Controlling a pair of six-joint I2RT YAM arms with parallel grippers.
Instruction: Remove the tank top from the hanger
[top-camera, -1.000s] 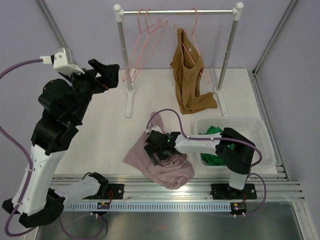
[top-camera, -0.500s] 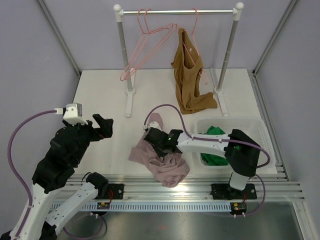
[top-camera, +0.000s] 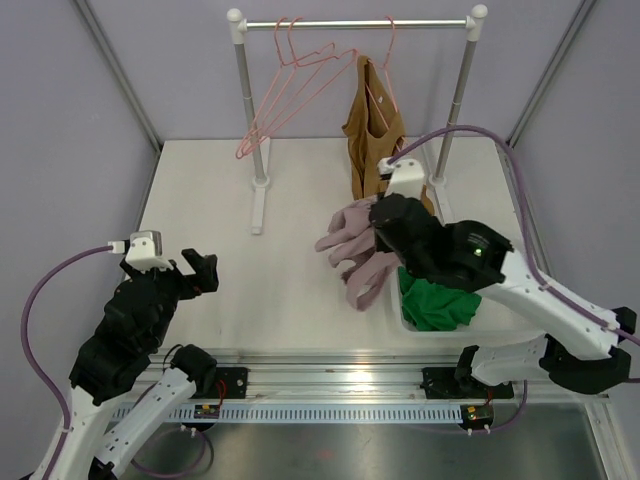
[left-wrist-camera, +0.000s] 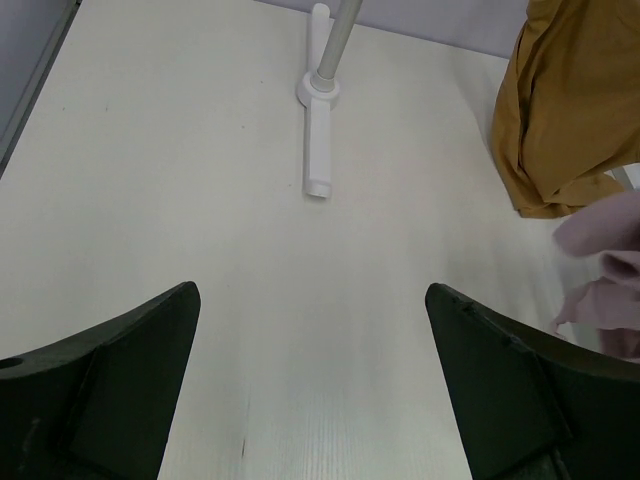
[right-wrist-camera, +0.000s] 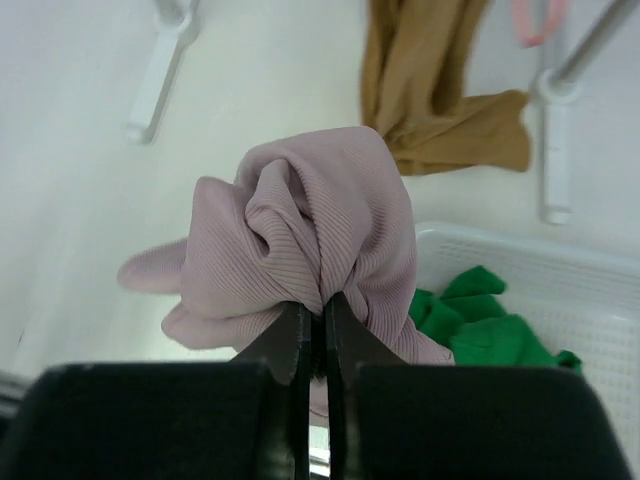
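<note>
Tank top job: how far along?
Done: the mauve top is off the table; all pink hangers but one hang bare. In hand: the right hand is shut on it, holding it up beside the white basket with a green garment. Left: likely dropping it in; the brown top is not yet off the rack. Left hand open, empty.

Table (top-camera: 200, 190): white, carries rack and basket
Left rack foot (left-wrist-camera: 318, 150): on the table, ahead of the left gripper (left-wrist-camera: 310, 295)
Right rack foot (right-wrist-camera: 553, 150): ahead-right of the right gripper (right-wrist-camera: 318, 305)
Basket (right-wrist-camera: 590, 290): white, right of the right gripper, holds green cloth (right-wrist-camera: 490, 320)
Brown top (right-wrist-camera: 450, 120): hem on the table, ahead of the right gripper
</note>
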